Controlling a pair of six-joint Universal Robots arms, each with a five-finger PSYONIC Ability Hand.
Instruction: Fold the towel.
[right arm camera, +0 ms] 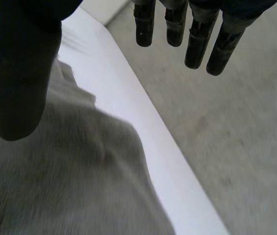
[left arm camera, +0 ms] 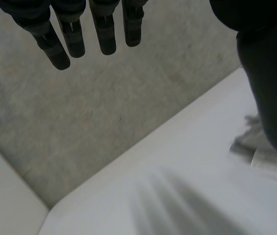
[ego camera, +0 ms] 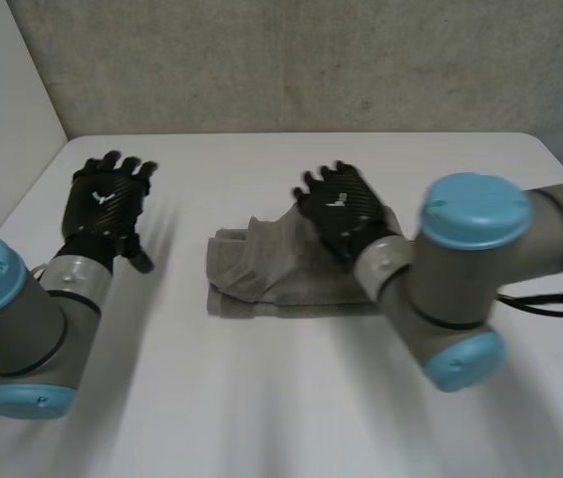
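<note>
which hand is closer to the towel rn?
Right. The right hand hangs open over the right half of the towel; the left hand, also open, is off to its left above the table.

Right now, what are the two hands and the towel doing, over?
Left hand open, above the table, clear of the towel. Right hand open, over the towel's right part, fingers straight. Towel rumpled, partly folded. Nothing in the way.

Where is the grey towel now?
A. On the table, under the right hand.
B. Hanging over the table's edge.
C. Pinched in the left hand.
A: the towel lies on the table with the right hand above it, fingers straight; the left hand is apart from it, over bare table.
</note>
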